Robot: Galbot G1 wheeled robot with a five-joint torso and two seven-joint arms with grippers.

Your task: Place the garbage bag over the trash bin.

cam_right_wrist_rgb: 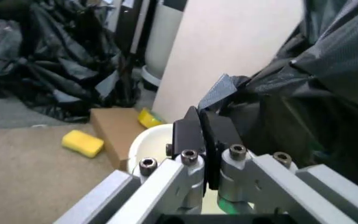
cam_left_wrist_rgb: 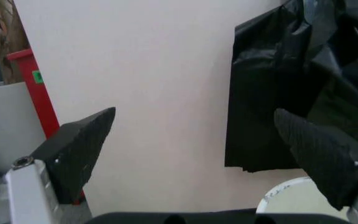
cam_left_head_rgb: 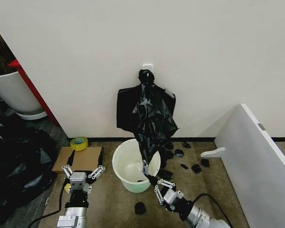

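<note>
Right pincer [cam_left_head_rgb: 146, 172], lower centre of the head view, is clamped on the bottom tip of the garbage bag [cam_left_head_rgb: 151, 118], which hangs down the wall into the trash bin [cam_left_head_rgb: 128, 178] on the floor. Left pincer [cam_left_head_rgb: 83, 173], lower left, is spread wide, holding nothing.

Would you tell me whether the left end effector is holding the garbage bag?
No, the left end effector hangs open and empty beside the trash bin.
</note>
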